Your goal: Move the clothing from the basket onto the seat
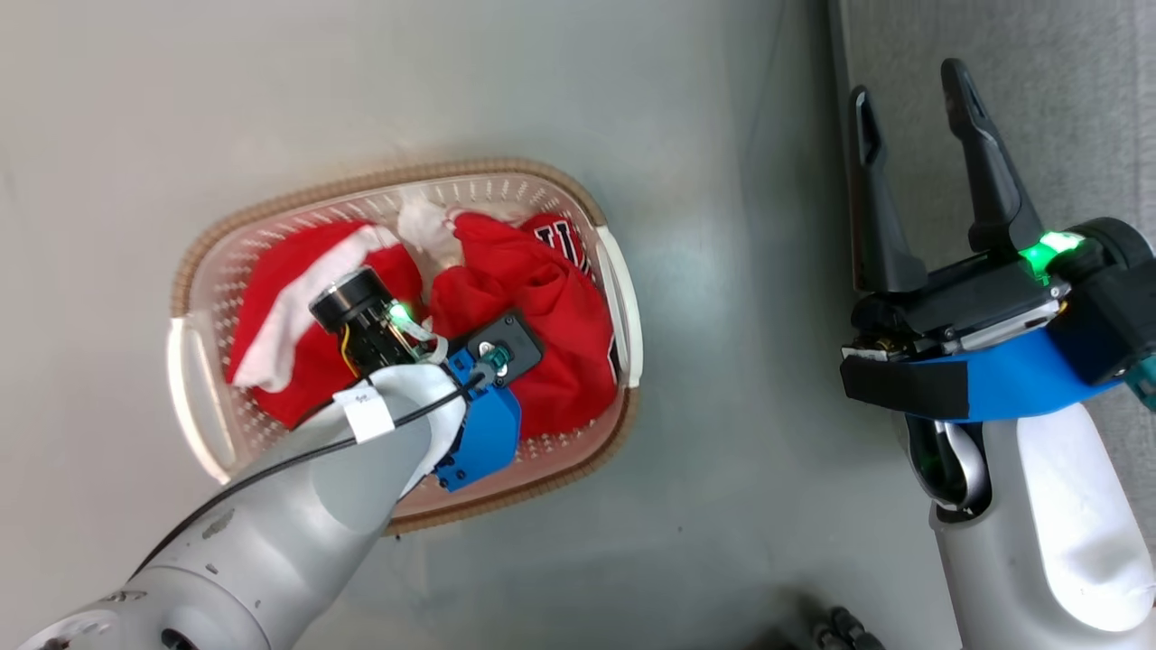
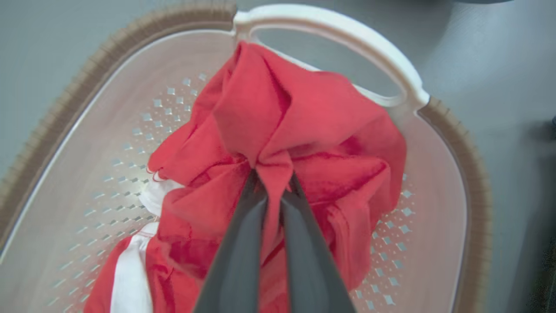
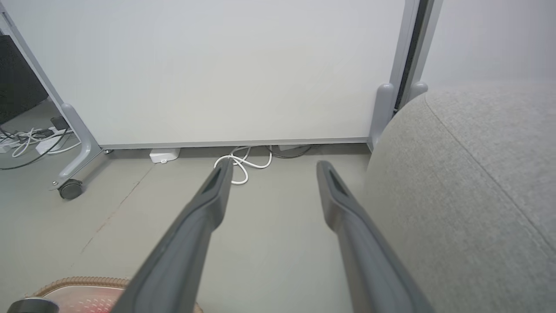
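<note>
The cream basket [image 1: 623, 307] with its brown rim stands on the floor and holds the red clothing [image 1: 533, 298], bunched in two heaps with white trim. My left arm reaches down into it. In the left wrist view my left gripper [image 2: 271, 176] is shut on a fold of the red clothing [image 2: 304, 121], pinched between both fingertips near the basket's white handle [image 2: 347, 34]. My right gripper [image 1: 912, 81] stands open and empty at the right, over the edge of the grey seat [image 1: 1066, 90]. That seat [image 3: 478, 174] lies just right of the right gripper [image 3: 273, 167].
A white panel on wheeled grey legs [image 3: 78, 152] stands ahead of the right gripper, with white cables [image 3: 243, 163] on the floor beneath it. Bare grey floor [image 1: 741, 271] separates basket and seat.
</note>
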{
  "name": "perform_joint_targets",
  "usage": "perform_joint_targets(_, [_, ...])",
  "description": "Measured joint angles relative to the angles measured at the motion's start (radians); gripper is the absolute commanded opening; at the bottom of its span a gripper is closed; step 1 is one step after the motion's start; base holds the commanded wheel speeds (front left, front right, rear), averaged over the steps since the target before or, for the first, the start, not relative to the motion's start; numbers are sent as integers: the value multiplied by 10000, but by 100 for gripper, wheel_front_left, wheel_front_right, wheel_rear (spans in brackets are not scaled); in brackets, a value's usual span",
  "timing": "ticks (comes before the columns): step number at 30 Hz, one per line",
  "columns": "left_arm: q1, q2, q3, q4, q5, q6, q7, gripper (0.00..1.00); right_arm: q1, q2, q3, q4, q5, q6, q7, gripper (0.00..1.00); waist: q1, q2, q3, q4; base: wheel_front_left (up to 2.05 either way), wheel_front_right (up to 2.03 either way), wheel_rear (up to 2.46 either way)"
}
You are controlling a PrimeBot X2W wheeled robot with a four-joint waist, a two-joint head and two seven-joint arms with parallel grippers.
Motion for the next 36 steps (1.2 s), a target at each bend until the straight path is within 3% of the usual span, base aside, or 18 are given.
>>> perform_joint_targets(14, [455,65,12,-104,-2345,0,-1455,0,774,0,-73,550,-278,0,0,100,-2,1,-2449,396,0,0,0])
perform_joint_targets(18, [587,221,535,-545,-2807,0,-1484,0,1041,0,-92,681,-303,0,0,100,-2,0,-3160,492,0,0,0])
perform_joint_targets(25, [1443,665,2332,-1682,-2523,0,-1496,0,1487,0,-146,861,-290,0,2,100,-3,0,-4290,582,0,0,0])
perform_joint_targets(36, [2648,675,4740,-3776,-1093,0,-1498,0,2323,0,-203,1089,-301,0,0,100,-3,0,-5710,775,0,0,0])
